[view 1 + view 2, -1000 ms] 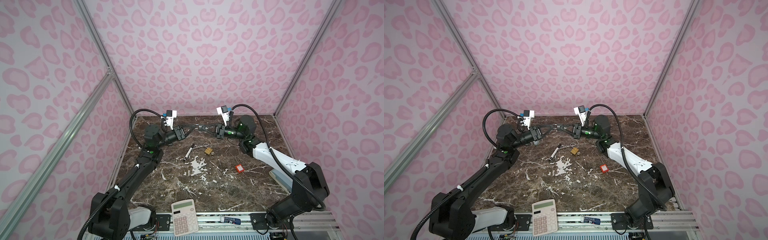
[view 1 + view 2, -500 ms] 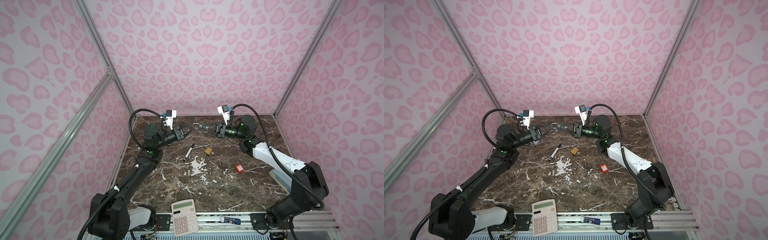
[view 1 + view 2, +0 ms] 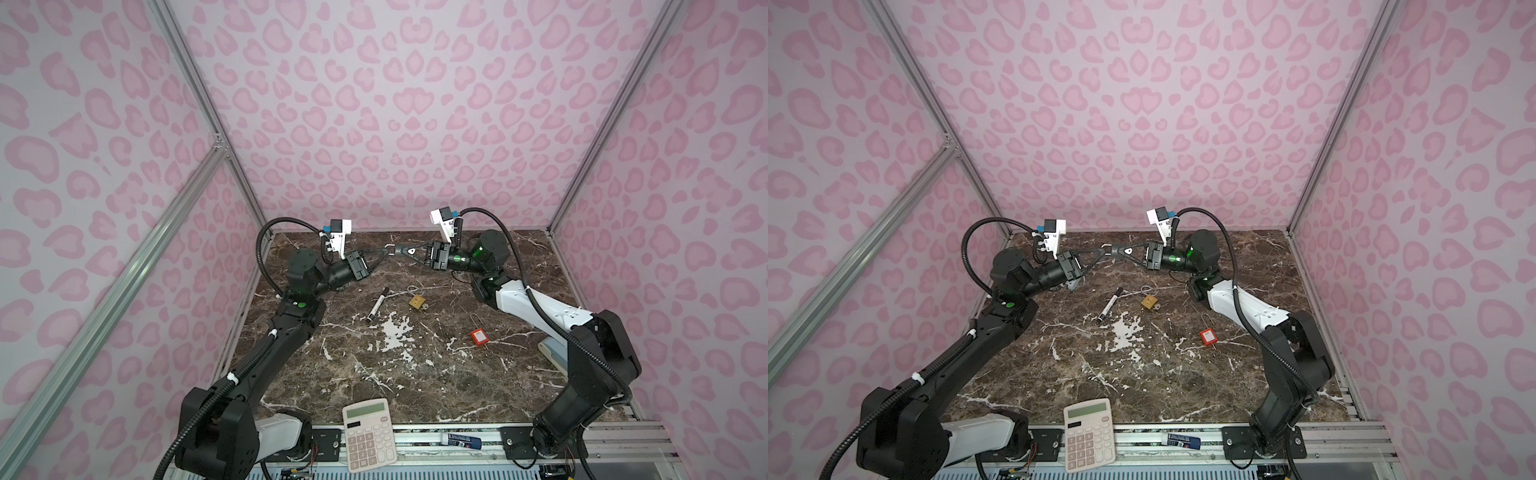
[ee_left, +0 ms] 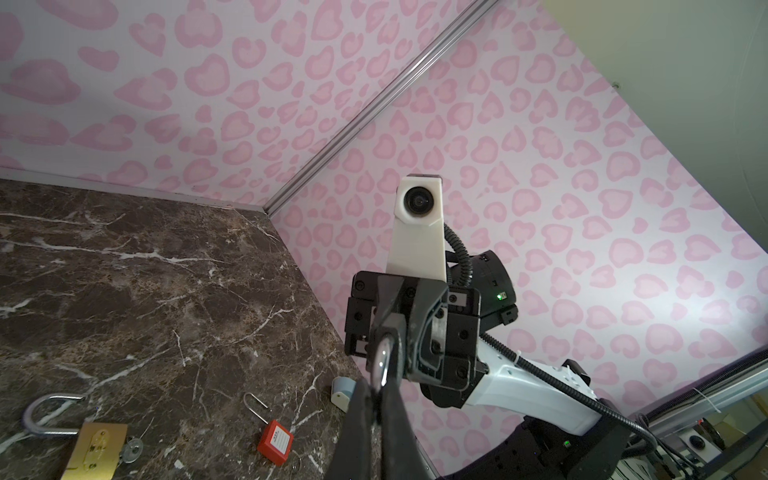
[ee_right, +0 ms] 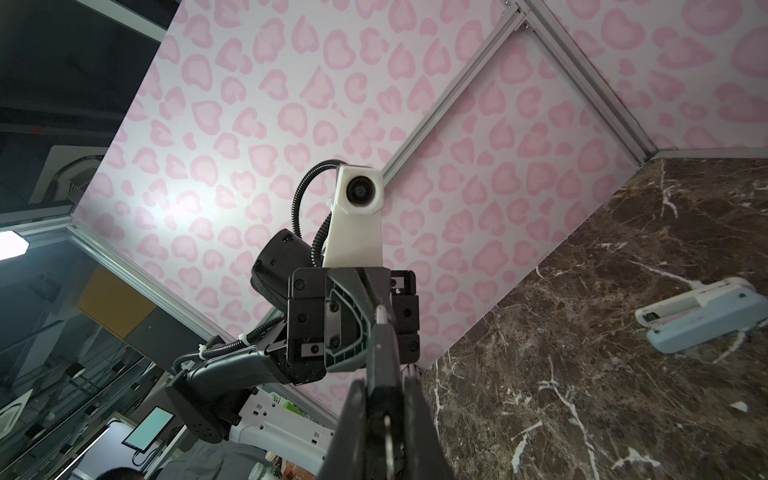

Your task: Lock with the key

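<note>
With left gripper (image 3: 383, 249) shut tight on the shackle of a small grey padlock, held mid-air, tip to tip against right gripper (image 3: 400, 250), also clamped on it, seemingly to lock it with the key. Down below, slightly right of both tips: brass padlock (image 3: 417, 301), shackle open, not yet locked.

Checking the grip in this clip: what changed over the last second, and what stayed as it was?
The left gripper closed its fingers onto the shackle of the small grey padlock that the right gripper holds in mid-air. Both now grip this padlock, tip to tip. The right gripper kept its hold and barely shifted. The brass padlock, red padlock, pen and calculator lie where they were.
</note>
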`<action>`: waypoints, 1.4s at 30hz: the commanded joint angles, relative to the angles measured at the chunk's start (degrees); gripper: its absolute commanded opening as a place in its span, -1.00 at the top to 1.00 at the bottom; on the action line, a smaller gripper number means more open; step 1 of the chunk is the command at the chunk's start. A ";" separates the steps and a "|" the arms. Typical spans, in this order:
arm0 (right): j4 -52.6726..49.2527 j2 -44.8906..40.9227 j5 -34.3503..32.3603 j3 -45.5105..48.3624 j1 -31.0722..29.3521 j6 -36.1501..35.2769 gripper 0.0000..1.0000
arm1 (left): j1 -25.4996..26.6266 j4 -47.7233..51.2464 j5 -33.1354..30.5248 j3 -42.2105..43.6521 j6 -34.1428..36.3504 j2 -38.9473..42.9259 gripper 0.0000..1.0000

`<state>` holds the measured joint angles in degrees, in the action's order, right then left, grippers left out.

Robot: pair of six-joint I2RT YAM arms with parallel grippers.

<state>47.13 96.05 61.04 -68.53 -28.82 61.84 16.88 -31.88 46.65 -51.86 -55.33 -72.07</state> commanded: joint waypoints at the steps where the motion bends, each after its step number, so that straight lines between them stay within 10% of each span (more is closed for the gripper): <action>1: -3.23 -0.56 0.64 -1.20 -0.68 -4.11 1.00 | 0.88 -0.43 4.54 -0.07 1.43 -0.02 0.92; 15: -25.70 -1.26 -1.00 -7.44 -4.26 -21.91 1.00 | 5.47 1.91 5.34 -3.00 4.74 -3.27 0.92; 27: -22.01 -3.71 1.38 -3.63 -0.60 -19.51 1.00 | -1.61 0.22 6.49 -1.17 1.78 1.38 0.92; 32: -13.78 -4.38 1.87 -0.61 -0.27 -14.39 0.28 | -1.59 -1.75 6.34 -1.09 0.18 0.87 0.92; 42: -8.65 -5.24 2.50 1.85 1.84 -10.52 0.23 | -1.54 -1.86 6.53 -1.14 -0.22 1.34 0.92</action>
<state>34.41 91.24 62.81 -67.13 -27.24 49.69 15.29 -30.41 52.31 -52.31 -55.11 -71.11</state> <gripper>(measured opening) 0.387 0.069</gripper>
